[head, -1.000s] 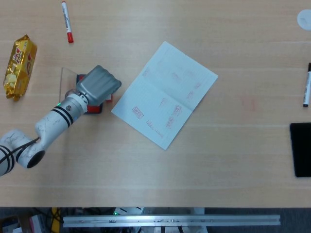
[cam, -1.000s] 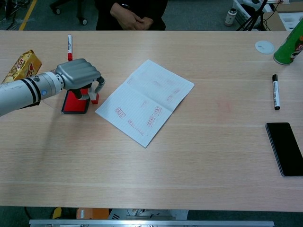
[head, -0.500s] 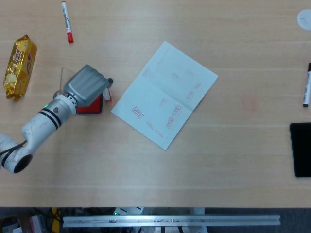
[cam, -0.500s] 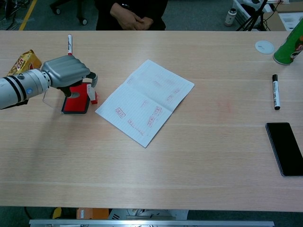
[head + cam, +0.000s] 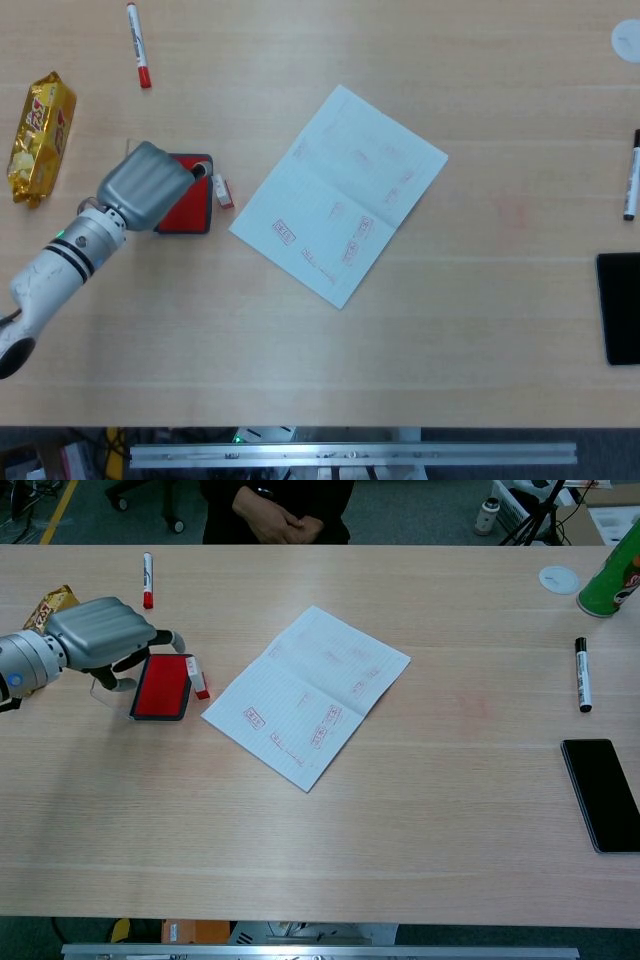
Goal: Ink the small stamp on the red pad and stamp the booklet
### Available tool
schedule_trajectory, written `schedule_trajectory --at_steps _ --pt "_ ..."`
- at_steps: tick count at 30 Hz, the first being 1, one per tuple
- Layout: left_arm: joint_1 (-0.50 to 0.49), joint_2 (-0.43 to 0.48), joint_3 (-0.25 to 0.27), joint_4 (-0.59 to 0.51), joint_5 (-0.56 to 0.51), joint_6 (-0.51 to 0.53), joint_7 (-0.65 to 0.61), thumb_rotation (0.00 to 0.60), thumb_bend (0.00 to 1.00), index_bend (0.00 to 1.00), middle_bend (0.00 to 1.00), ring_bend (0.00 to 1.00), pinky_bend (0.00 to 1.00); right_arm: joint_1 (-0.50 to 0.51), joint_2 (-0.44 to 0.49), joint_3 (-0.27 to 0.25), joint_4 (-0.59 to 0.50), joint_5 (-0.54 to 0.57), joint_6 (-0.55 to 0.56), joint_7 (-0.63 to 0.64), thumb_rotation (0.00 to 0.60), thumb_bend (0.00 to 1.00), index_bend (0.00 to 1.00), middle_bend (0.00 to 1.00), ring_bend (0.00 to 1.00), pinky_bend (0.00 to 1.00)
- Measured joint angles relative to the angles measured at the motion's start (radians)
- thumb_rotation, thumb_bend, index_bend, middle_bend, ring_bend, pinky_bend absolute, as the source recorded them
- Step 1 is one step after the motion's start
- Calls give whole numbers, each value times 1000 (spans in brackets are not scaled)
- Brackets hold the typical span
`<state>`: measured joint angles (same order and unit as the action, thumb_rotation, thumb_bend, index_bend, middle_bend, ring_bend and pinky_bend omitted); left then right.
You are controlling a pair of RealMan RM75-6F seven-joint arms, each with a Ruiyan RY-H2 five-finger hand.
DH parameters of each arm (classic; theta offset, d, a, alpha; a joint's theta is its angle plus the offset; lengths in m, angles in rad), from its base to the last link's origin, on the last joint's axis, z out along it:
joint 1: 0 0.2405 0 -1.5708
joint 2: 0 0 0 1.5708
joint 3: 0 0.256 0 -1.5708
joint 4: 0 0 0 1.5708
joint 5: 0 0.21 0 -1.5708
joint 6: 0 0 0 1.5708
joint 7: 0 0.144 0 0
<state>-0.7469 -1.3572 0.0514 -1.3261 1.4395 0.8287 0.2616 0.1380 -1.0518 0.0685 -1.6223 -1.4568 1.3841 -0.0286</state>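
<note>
Presently left hand point(image 5: 95, 632) hangs over red pad point(image 5: 160, 687), holding nothing; small stamp point(image 5: 199, 680) lies beside. We judge drawing the hand back from it next.

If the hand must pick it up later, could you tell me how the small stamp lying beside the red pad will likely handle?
The small stamp lies on its side, so fingers probably must pinch low. It looks tiny and light, likely sliding if nudged. Boxy shape: unlikely to roll.

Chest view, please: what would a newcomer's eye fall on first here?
Probably the open booklet lying askew mid-table, dotted with red stamp marks. Then the bright red pad at the left, with the small stamp lying beside it and the grey left hand hovering at the pad's far-left edge, holding nothing.
</note>
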Motion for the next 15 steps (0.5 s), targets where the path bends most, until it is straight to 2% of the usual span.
schedule_trajectory --at_steps 2,4,6,9,12,15 --pt "5 5 1 -9 3 9 5 600 241 160 682 682 1000 0 1 0 2 -1 0 2 600 189 368 415 388 468" --pt "13 15 4 -20 3 15 16 600 241 87 533 543 930 0 1 0 3 0 0 4 600 189 368 415 389 468" --pt "19 26 6 -33 -7 13 30 600 241 16 318 348 722 0 1 0 5 0 0 6 600 189 368 415 389 468" --pt "30 36 7 -49 -25 14 54 600 241 0 132 182 517 1 -1 0 9 0 -2 8 600 189 368 415 390 468" --pt "45 35 6 -53 -35 29 71 600 240 0 14 67 391 2 -3 -1 12 -1 -5 11 600 189 368 415 390 468" --pt "53 25 3 -47 -41 38 85 600 239 0 0 20 349 4 -3 -1 13 -3 -7 12 600 189 368 415 391 468"
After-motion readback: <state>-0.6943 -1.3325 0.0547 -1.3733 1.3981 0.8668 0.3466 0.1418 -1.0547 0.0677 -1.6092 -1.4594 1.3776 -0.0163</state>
